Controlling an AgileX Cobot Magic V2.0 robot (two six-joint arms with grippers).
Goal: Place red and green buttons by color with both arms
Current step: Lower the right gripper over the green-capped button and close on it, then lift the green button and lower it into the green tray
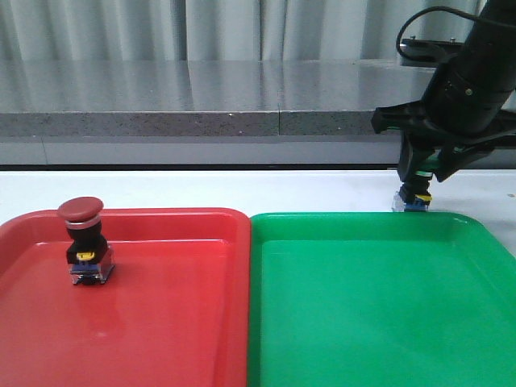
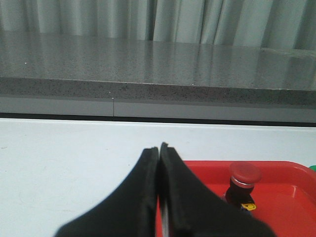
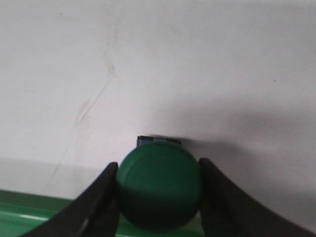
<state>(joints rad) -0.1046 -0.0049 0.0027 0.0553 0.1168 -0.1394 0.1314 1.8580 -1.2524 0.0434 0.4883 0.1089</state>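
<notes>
The red button (image 1: 83, 239) stands upright in the red tray (image 1: 161, 322) near its far left corner; the left wrist view also has this red button (image 2: 244, 180). My left gripper (image 2: 160, 148) is shut and empty, short of the tray, out of the front view. The green button (image 3: 159, 185) fills the space between the right fingers, its blue base (image 1: 414, 201) just beyond the far rim of the green tray (image 1: 379, 314). My right gripper (image 1: 419, 179) is shut on its cap from above.
The two trays lie side by side on the white table (image 1: 242, 189). A grey stone ledge (image 1: 201, 121) runs along the back, with curtains behind it. The right arm (image 1: 472, 72) reaches down from the upper right.
</notes>
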